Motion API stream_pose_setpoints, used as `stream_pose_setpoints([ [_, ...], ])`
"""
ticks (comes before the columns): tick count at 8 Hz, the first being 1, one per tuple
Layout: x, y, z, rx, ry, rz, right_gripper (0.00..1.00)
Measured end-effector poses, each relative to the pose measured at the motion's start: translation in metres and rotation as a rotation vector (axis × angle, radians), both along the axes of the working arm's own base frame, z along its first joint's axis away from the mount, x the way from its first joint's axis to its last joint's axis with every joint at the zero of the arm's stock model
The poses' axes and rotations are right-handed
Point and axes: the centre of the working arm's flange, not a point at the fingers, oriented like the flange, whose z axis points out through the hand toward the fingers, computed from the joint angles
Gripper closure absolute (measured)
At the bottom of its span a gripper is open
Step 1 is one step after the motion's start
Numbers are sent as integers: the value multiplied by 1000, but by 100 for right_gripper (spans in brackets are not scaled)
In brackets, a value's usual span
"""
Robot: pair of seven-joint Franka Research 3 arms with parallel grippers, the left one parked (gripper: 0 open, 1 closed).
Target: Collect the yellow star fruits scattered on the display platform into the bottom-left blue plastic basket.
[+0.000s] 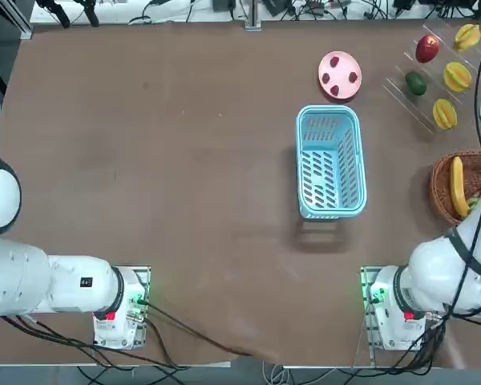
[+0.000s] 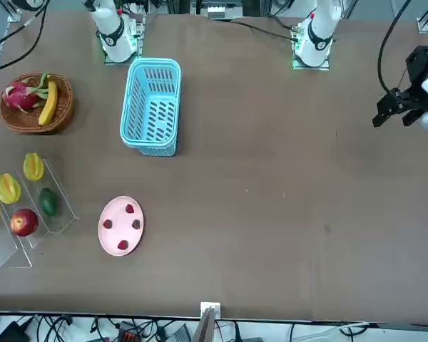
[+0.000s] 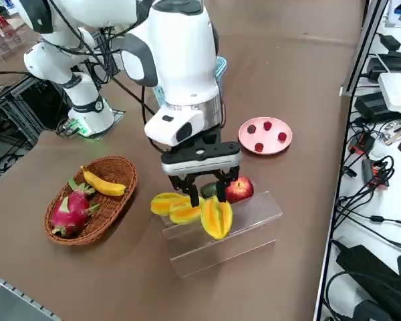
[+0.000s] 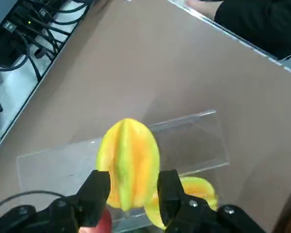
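Three yellow star fruits lie on the clear display platform [image 3: 254, 215] at the table's far right. My right gripper [image 3: 204, 194] reaches down over the farthest star fruit [image 3: 216, 218]. In the wrist view its fingers [image 4: 98, 187] press against both sides of that star fruit [image 4: 128, 155], which still sits on the platform [image 4: 194, 141]. The other two star fruits [image 3: 184, 212] [image 3: 162, 201] lie beside it, toward the robot. The blue plastic basket [image 1: 301, 160] stands empty mid-table, left of the platform.
A red apple [image 3: 240, 189] and a green fruit [image 1: 416, 83] share the platform, just behind the gripper. A wicker bowl [image 3: 113, 194] holds a banana and a dragon fruit. A pink plate [image 1: 339, 60] with red berries lies beyond the basket. Cables and boxes line the table's far edge.
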Motion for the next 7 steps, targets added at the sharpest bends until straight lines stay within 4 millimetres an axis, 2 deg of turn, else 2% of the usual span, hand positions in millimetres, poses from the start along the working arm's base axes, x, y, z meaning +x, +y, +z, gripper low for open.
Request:
stream_pose_setpoints([
  [4,5,1,-5,28,-42,-7,37],
  [7,7,0,-17,31,-35,-7,37],
])
